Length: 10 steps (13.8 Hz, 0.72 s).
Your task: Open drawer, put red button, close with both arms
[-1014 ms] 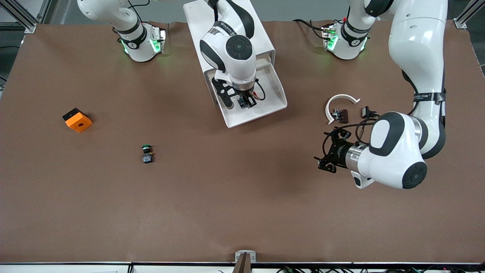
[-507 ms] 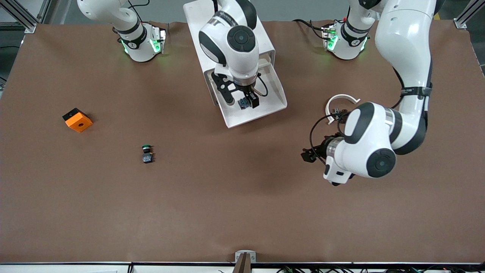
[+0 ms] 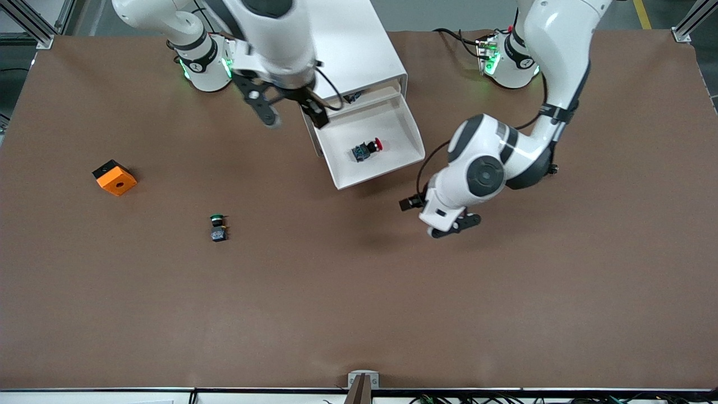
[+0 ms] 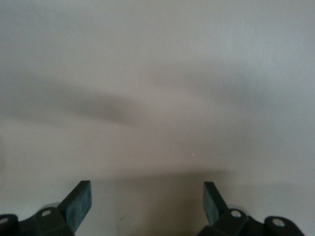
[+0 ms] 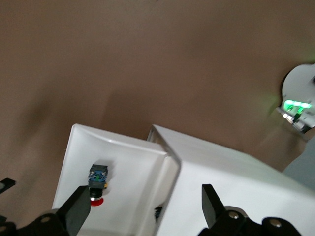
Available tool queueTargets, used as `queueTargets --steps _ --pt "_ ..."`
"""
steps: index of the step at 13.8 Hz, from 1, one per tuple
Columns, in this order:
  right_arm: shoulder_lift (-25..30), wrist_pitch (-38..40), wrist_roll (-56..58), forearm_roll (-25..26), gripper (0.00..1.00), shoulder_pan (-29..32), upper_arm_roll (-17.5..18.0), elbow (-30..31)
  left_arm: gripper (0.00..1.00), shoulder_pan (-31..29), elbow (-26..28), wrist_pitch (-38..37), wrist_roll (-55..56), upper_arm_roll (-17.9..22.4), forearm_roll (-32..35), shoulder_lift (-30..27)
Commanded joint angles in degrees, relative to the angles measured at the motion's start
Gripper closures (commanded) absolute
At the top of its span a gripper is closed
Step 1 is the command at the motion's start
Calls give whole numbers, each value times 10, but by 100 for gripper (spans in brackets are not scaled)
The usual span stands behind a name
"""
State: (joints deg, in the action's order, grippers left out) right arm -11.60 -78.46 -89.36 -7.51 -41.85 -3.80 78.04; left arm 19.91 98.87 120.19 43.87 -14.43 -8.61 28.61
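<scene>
Red button (image 3: pixel 367 150) lies on its side in the open drawer (image 3: pixel 392 163), on the tray floor, cap pointing toward the left arm's end of the table. Nothing touches it. The right wrist view confirms: button (image 5: pixel 97 182) free on the white floor of the drawer (image 5: pixel 78 147).

Drawer is pulled out of the white cabinet (image 3: pixel 359 45), its front lip at about 5 o'clock from the cabinet body.

Right gripper (image 3: pixel 291 109) is up over the cabinet's corner toward the right arm's end, at roughly 10 o'clock from the button, fingers spread, released, holding nothing. Left gripper (image 3: pixel 449 221) is over bare table (image 3: pixel 359 308) at roughly 4 o'clock from the drawer front; its wrist view shows both fingers (image 4: pixel 78 201) apart with nothing between them.

Progress, as judged: opening done, placing done. Left to do: closing the drawer. Neither gripper is on the drawer front yet.

Change against earlier frames: one second ago the right gripper was down inside the drawer with the button between its fingers; it has since let go and risen clear toward the cabinet. The left arm has swung from near the white arc-shaped part toward the drawer front, and now hides that part.

Untouched: green button (image 3: pixel 217 226) and orange block (image 3: pixel 114 177), both at about 8 o'clock from the drawer.
</scene>
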Motion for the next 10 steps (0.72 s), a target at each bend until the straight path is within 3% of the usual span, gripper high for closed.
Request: queueTargets --steps 1,6,10 --pt "62 54 99 -4 0 55 6 18 0 32 53 40 4 0 17 -25" --pt "180 64 415 -2 0 211 5 126 0 81 98 39 67 -7 17 -60" --pt "191 50 677 27 0 323 5 138 0 78 134 36 108 -63 8 -87"
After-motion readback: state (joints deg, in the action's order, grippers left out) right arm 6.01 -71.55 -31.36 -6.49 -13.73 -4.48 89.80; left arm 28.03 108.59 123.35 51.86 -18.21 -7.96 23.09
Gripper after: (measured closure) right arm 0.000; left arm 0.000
